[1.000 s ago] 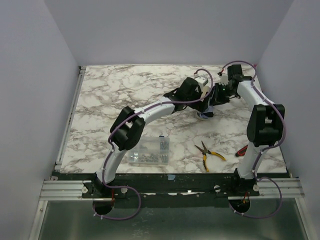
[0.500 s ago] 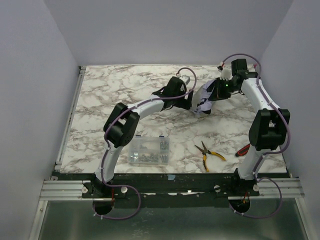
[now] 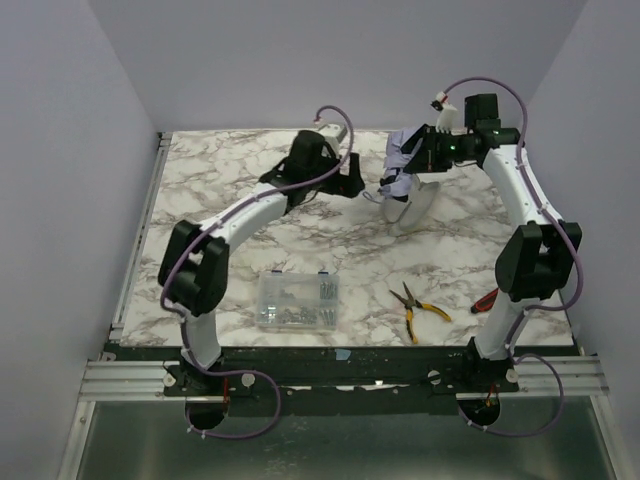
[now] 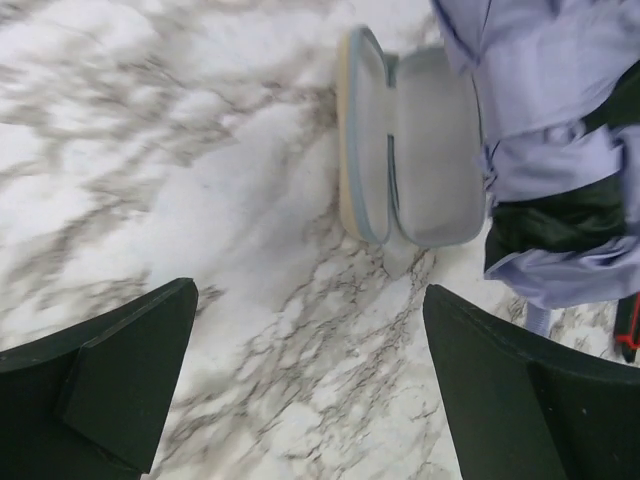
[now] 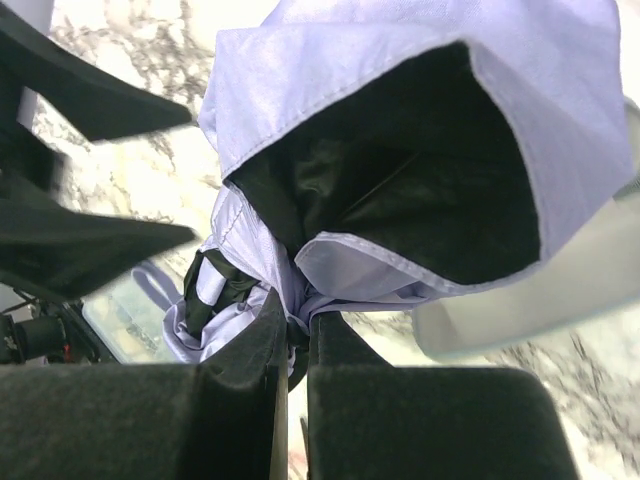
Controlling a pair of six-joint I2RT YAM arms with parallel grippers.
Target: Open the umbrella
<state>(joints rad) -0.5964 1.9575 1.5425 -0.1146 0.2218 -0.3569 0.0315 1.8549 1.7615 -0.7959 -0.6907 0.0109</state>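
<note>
R claw (image 5: 297, 345): black fingers pinched almost shut on a gathered fold of the umbrella (image 5: 400, 120), which it holds up off the surface at far right-centre. Fabric is thin and smooth, pale lilac outside w/ a stitched hem, matte black inside. It hangs in loose crumpled folds, one flap gaping like a pocket.

L claw (image 4: 310, 310): wide open, nothing btwn its blocky matte-black fingers, hovering just left of the umbrella. Beneath it is an oblong clamshell case (image 4: 415, 150), lying open, w/ cream shell, grey lining and rounded corners. The umbrella's folds overlap the case's right edge in the L wrist view. The surface (image 4: 150, 150) is white-grey marble pattern.

Nearer the bases, well apart from the umbrella: clear plastic box (image 3: 297, 301) of small metal parts, and yellow-handled pliers (image 3: 420, 305). Any print there is too small to read.
</note>
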